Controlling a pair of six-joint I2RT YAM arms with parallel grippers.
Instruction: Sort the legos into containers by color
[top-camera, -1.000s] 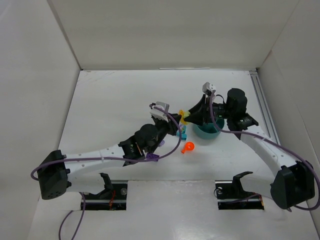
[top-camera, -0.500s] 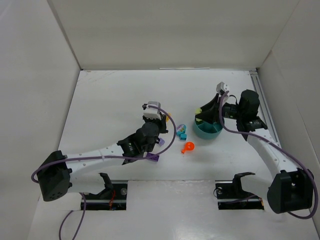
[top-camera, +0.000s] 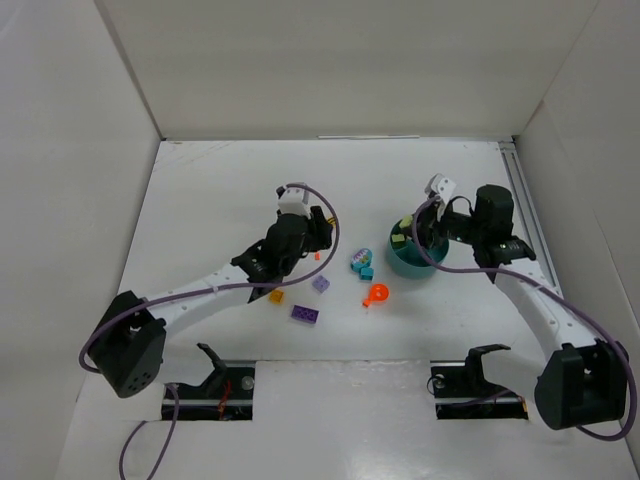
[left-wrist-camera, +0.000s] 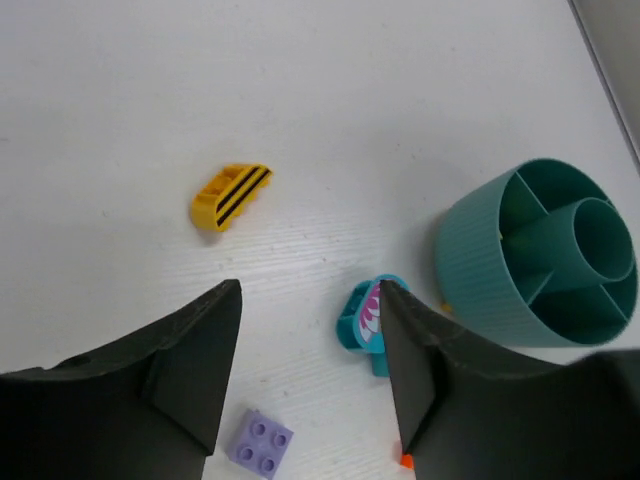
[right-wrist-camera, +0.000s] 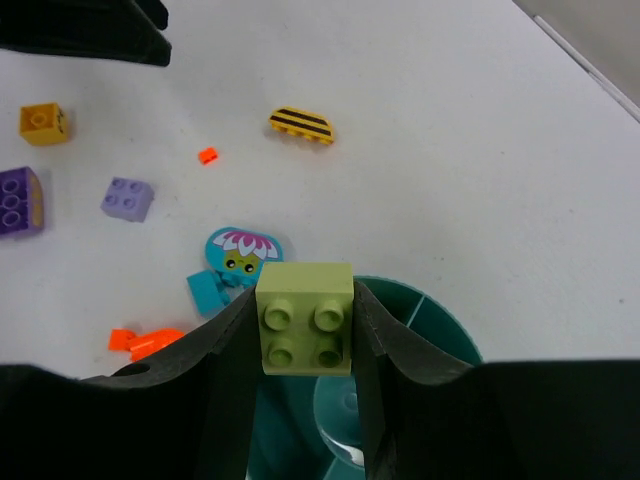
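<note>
My right gripper (right-wrist-camera: 305, 300) is shut on a light green lego (right-wrist-camera: 305, 318), held just above the teal bowl (right-wrist-camera: 440, 325) with its divided containers; the top view shows this gripper (top-camera: 406, 232) at the bowl's (top-camera: 415, 262) left rim. My left gripper (left-wrist-camera: 310, 290) hangs open over bare table with nothing between its fingers. A yellow striped lego (left-wrist-camera: 232, 194) lies ahead of it. A cyan flower-printed piece (left-wrist-camera: 362, 318) sits by its right finger, and a lavender brick (left-wrist-camera: 260, 443) lies below.
Loose on the table are a purple brick (top-camera: 306, 314), an orange brick (top-camera: 275, 294), a red-orange piece (top-camera: 376, 294) and a tiny red-orange bit (right-wrist-camera: 207, 155). White walls enclose the table on the left, back and right.
My left arm has swung left, away from the bowl, and its jaws have opened. The right gripper has shifted right over the bowl, still holding the green lego.
</note>
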